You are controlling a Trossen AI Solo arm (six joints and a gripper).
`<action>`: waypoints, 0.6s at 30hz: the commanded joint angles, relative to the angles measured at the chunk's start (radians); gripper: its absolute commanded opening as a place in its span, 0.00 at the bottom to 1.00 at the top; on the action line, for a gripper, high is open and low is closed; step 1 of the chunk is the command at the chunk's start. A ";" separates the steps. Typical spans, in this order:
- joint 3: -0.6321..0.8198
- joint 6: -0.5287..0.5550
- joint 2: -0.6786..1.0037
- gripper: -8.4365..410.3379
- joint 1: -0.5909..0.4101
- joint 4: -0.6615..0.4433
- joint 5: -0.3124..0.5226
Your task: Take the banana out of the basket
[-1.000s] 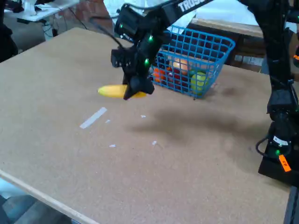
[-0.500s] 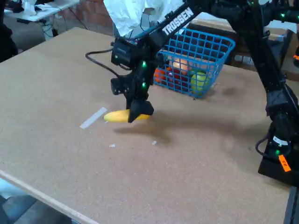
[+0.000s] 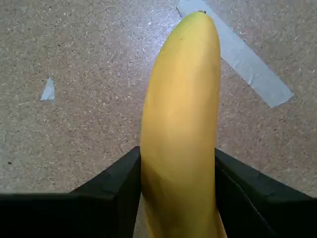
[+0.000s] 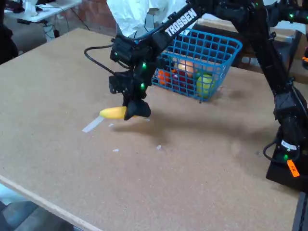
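In the fixed view we see the gripper (image 4: 133, 111) low over the brown table (image 4: 192, 163), its fingers clamped on the banana (image 4: 112, 112), which lies roughly level and juts toward the left of the picture. The banana is outside the basket (image 4: 204, 53), which stands well apart at the far side of the table. Inside the basket we make out a yellow-green fruit (image 4: 205, 83), an orange piece (image 4: 164, 77) and a pale rounded piece (image 4: 185, 67). A strip of pale tape (image 4: 91, 125) lies on the table just below the banana's free end. In the wrist view we see the banana (image 3: 181, 129) pressed between the two black fingers (image 3: 119, 183), one on each side, with its tip reaching the tape (image 3: 237, 57). A small tape scrap (image 3: 48, 90) lies on the table at left.
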 commanded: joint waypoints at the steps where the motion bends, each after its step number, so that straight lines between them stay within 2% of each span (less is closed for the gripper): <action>1: 0.013 -0.033 0.000 0.02 0.001 0.008 0.006; 6: 0.013 -0.037 0.000 0.02 0.001 0.006 0.006; 12: 0.013 -0.036 0.000 0.02 0.002 0.059 -0.003; 18: 0.013 -0.026 0.000 0.11 0.003 0.056 -0.064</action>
